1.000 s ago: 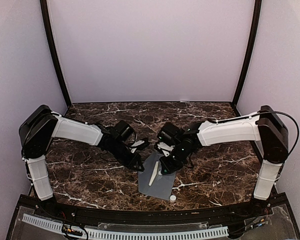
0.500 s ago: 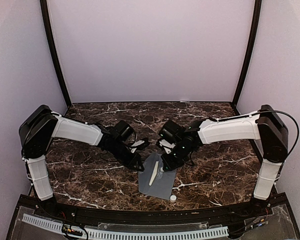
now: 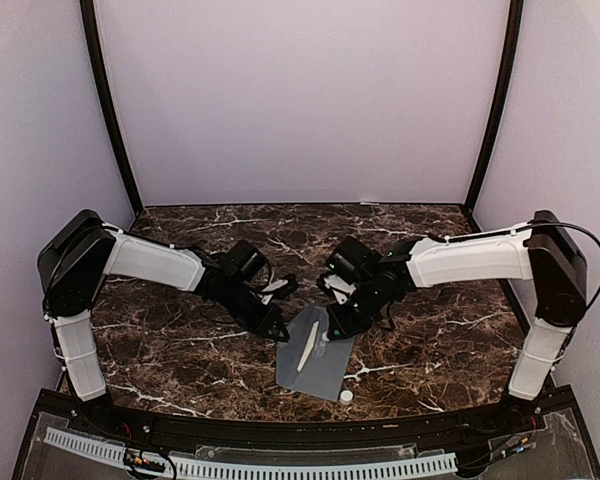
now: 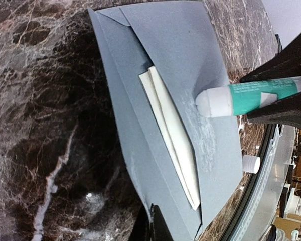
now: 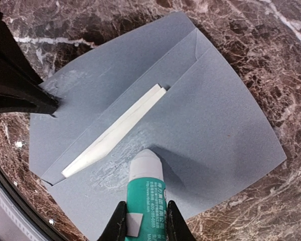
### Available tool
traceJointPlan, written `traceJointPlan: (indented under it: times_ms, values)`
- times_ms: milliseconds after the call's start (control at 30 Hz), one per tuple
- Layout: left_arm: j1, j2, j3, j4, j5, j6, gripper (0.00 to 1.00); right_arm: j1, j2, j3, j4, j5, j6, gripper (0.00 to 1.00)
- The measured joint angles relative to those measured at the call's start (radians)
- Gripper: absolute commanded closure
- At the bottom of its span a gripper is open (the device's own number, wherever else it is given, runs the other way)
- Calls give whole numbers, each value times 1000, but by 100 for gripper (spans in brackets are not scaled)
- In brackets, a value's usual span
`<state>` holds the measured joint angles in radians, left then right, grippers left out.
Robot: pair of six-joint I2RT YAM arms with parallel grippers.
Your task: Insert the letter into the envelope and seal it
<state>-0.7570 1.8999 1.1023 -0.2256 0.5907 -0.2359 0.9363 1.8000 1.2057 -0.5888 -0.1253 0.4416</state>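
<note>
The slate-grey envelope (image 3: 318, 362) lies open on the marble near the front edge, and also shows in the left wrist view (image 4: 155, 65) and the right wrist view (image 5: 215, 115). The cream letter (image 3: 307, 346) sits inside it, with a long strip showing at the pocket mouth (image 4: 170, 135) (image 5: 115, 131). My right gripper (image 5: 143, 221) is shut on a teal glue stick (image 5: 145, 191), whose white tip touches the envelope's face beside pale glue smears (image 5: 113, 153). My left gripper (image 4: 154, 223) is shut on the envelope's edge at its far-left corner (image 3: 277, 330).
A small white cap (image 3: 346, 396) lies on the marble by the envelope's near corner, and also shows in the left wrist view (image 4: 251, 163). The table's front rail (image 3: 280, 465) runs just beyond it. Both arms meet over the envelope.
My right gripper with the glue stick has shifted slightly up and to the right along the envelope. The left gripper and the envelope have stayed put.
</note>
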Motion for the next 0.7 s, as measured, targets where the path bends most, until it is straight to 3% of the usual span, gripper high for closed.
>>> traceJointPlan:
  times_ms: [367,700]
  values:
    - [51,-39,-68,98,19,-148,100,-20,-338,-135,145,57,75,100]
    - [51,-127,-189,263,-27,-330,99,-27,-504,-322,256,81,135,100]
